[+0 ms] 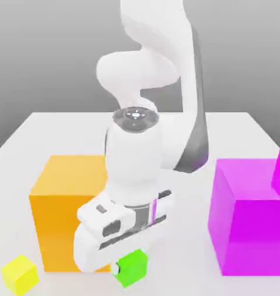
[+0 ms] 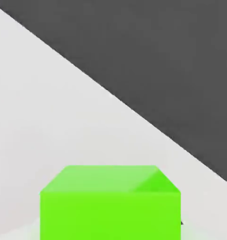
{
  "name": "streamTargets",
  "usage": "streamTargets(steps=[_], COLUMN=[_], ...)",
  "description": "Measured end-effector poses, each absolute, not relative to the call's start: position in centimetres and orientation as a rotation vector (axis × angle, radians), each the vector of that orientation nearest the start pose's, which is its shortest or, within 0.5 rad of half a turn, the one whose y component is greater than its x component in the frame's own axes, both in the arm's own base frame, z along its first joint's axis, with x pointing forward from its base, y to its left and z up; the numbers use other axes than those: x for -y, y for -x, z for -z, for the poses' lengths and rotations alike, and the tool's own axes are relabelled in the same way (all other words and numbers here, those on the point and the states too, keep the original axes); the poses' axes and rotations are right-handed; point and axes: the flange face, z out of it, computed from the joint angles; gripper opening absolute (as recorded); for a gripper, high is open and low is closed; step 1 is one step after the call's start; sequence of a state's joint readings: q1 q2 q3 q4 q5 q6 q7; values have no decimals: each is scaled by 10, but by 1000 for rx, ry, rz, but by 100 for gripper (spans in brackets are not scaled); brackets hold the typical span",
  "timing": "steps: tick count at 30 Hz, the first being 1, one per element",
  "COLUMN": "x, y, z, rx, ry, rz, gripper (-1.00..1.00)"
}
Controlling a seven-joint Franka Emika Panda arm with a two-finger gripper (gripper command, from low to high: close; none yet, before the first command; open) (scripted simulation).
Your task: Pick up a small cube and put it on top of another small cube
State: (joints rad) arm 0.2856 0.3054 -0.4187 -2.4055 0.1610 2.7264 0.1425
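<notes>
We see the gripper [image 1: 126,267] low by the orange block [image 1: 64,202], its fingers gripping the small green cube [image 1: 132,267], just off that block's front corner, above the bench [image 1: 177,277].

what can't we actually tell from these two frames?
- Exterior view: the hand's body covers the gripper fingers, so contact with the green cube can't be confirmed.
- Exterior view: the arm hides part of the orange block; the frame edge cuts off the magenta block.
- Hand view: the green cube is cropped at the picture's edge, so its base and any lift off the table can't be told.
</notes>
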Motion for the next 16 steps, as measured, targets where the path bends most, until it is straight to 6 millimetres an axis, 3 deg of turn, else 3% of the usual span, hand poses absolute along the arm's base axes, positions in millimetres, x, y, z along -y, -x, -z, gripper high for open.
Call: streamTargets(steps=[3,6,9,10,16], x=[150,223,243,244,245], y=[-492,-471,-466,-465,-464], z=[-220,-234,-203,-189,-182], rx=[-1036,-1399,-1498,-1507,-1512], ry=[3007,2822,2761,2756,2754], rz=[60,14,3,1,1], gripper=[-100,-100,-100,100,100])
